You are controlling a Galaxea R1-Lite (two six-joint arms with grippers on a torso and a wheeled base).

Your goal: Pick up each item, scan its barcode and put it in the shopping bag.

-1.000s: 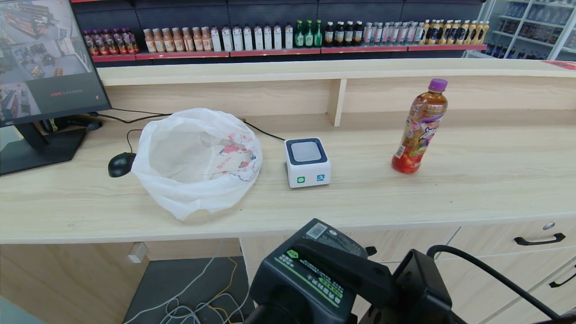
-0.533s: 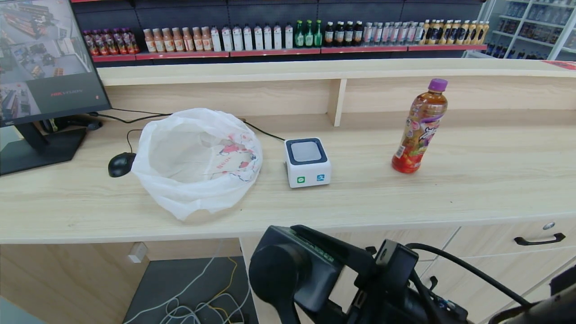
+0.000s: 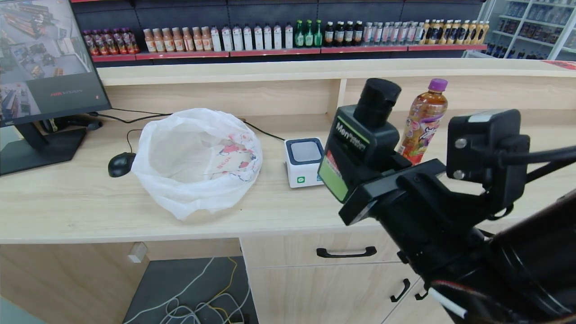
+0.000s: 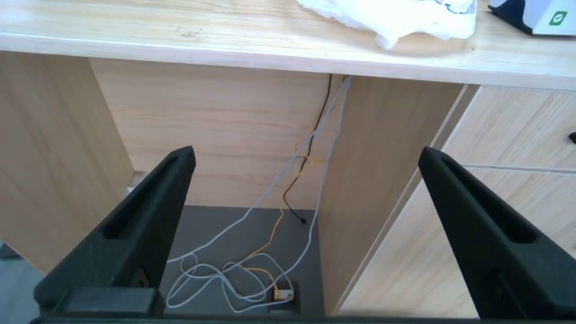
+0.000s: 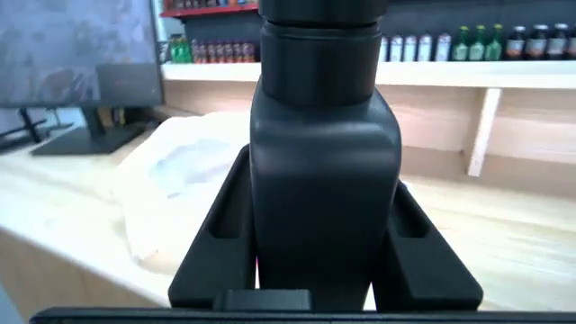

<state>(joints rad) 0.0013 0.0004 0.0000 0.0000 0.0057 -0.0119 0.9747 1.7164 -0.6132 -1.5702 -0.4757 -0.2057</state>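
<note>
My right gripper (image 3: 366,180) is shut on a black bottle (image 3: 357,148) with a green label and a round black cap. It holds the bottle upright above the counter, just right of the white scanner (image 3: 302,163) and partly covering it. In the right wrist view the black bottle (image 5: 324,162) stands between the fingers (image 5: 216,243). The white shopping bag (image 3: 198,157) lies open left of the scanner. A juice bottle (image 3: 425,117) with a purple cap stands behind the held bottle. My left gripper (image 4: 310,243) hangs open a little above counter height, with nothing between its fingers.
A monitor (image 3: 40,58) and a black mouse (image 3: 120,164) sit at the counter's left. A raised wooden shelf (image 3: 270,72) runs along the back. Drawers with black handles (image 3: 346,253) are under the counter (image 3: 90,202), and loose cables (image 4: 270,270) lie on the floor.
The right arm has moved forward over the counter and risen a little. The black bottle in it has turned upright and now partly hides the scanner.
</note>
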